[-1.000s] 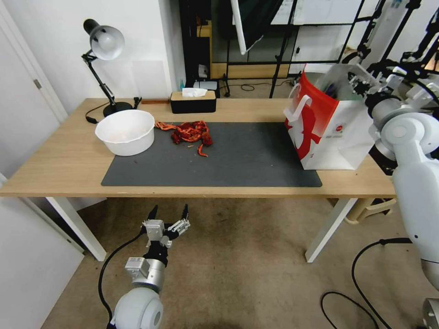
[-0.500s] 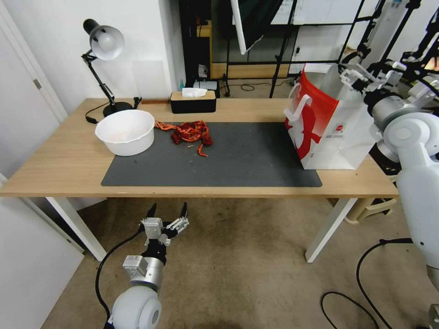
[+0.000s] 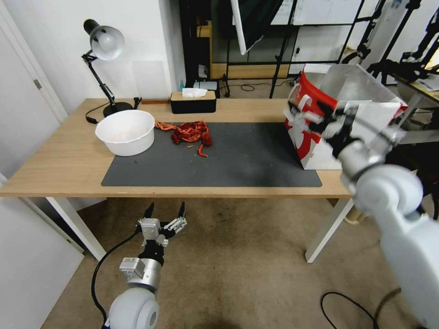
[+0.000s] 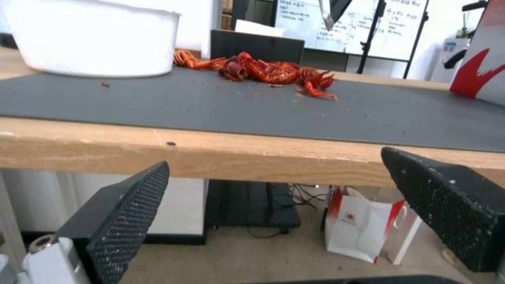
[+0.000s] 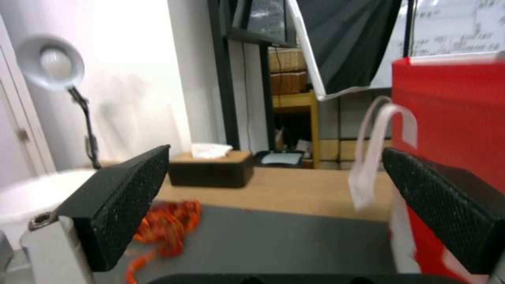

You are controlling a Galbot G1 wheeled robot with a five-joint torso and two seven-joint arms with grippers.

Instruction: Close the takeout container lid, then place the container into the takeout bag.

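The takeout bag (image 3: 309,91), white with red sides and white handles, stands upright at the right end of the table. Its red side (image 5: 447,102) fills the right wrist view's edge, and it also shows in the left wrist view as the bag (image 4: 481,75). My right gripper (image 3: 305,114) hovers open and empty in front of the bag's red side, over the mat's right end; in its own view the right gripper (image 5: 276,157) has its fingers wide apart. My left gripper (image 3: 166,208) hangs open below the table's front edge, as the left gripper (image 4: 274,161) also shows. The takeout container and its lid are out of view.
On the dark mat (image 3: 228,157) lie a white bowl (image 3: 125,131) and a pile of red crayfish (image 3: 190,131). Behind them stand a black tissue box (image 3: 192,101) and a desk lamp (image 3: 104,43). A second small bag (image 4: 363,232) sits on the floor under the table.
My right arm has swung from above the bag's far right side to in front of its red side, nearer the mat. The left gripper has barely shifted.
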